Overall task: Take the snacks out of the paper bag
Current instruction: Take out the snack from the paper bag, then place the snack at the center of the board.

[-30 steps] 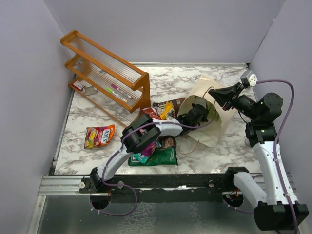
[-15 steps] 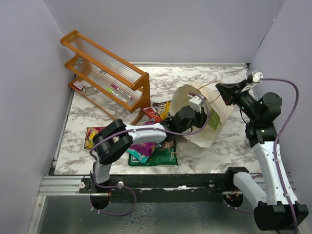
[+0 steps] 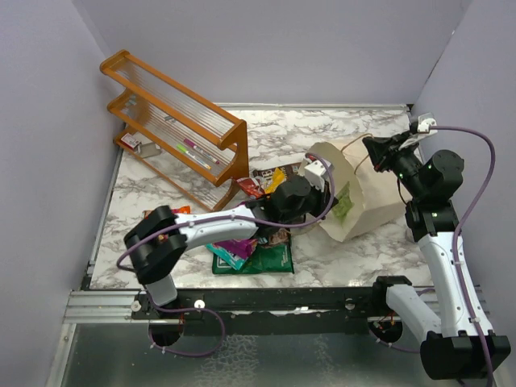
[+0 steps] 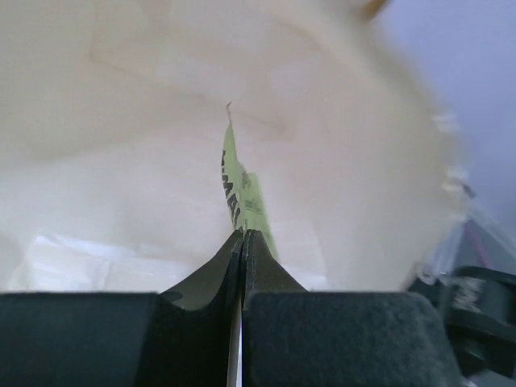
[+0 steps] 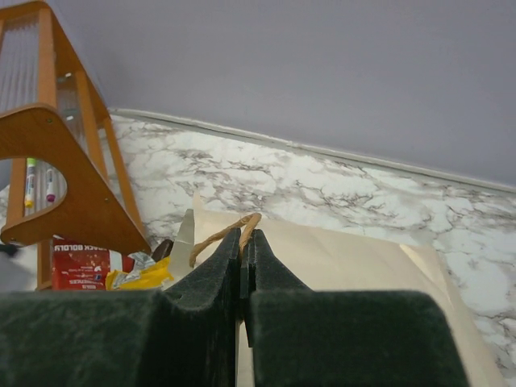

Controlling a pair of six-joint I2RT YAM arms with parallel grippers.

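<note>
The paper bag (image 3: 363, 193) lies tilted on the marble with its mouth facing left. My left gripper (image 3: 321, 198) is at the mouth, shut on the edge of a light green packet (image 3: 345, 200). In the left wrist view the shut jaws (image 4: 243, 235) pinch this packet (image 4: 242, 197) against the bag's pale inside (image 4: 121, 121). My right gripper (image 3: 372, 148) is shut on the brown string handle (image 5: 222, 235) and holds the bag's top edge (image 5: 347, 258) up. Green (image 3: 274, 258), purple (image 3: 234, 248), dark brown (image 3: 282, 171) and red-yellow (image 3: 262, 185) packets lie on the table.
The orange wooden rack (image 3: 173, 121) stands at the back left with pens (image 3: 197, 151) on its shelf. My left arm's elbow (image 3: 153, 242) covers most of the orange-red candy bag (image 3: 181, 211). Grey walls close in left, right and behind.
My left gripper has risen at the bag's mouth, with the light green packet in it. My right gripper has moved a little sideways with the handle, and the bag is still tilted.
</note>
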